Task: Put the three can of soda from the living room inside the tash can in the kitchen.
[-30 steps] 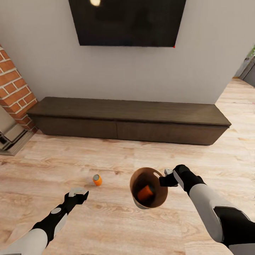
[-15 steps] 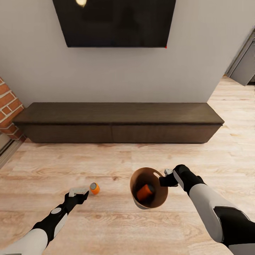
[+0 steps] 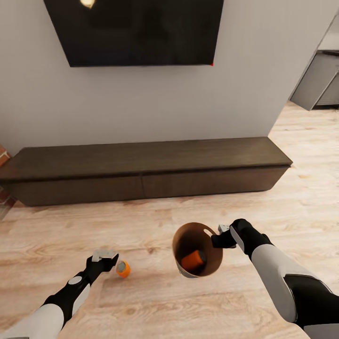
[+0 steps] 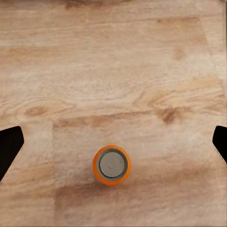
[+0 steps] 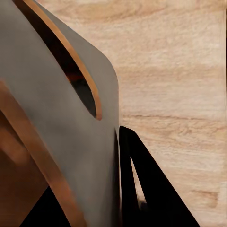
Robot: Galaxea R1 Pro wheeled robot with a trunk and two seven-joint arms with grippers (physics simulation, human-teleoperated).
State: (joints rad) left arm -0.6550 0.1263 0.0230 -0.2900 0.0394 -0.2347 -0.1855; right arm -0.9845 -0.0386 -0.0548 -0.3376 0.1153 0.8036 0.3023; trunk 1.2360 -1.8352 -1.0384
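Left hand (image 3: 104,256) hangs spread wide above an orange can (image 4: 111,164) standing on the floor, ready to drop over it. Right hand (image 3: 220,240) clamps the bin (image 3: 207,266) rim, carrying another orange can (image 3: 193,259) inside.

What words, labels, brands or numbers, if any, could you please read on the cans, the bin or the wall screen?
None can be read.
Orange can on the floor: plain orange side, grey top, no lettering.
Orange can inside the bin: no print legible.
Bin: unmarked.
Black wall screen: blank, showing a light's reflection.
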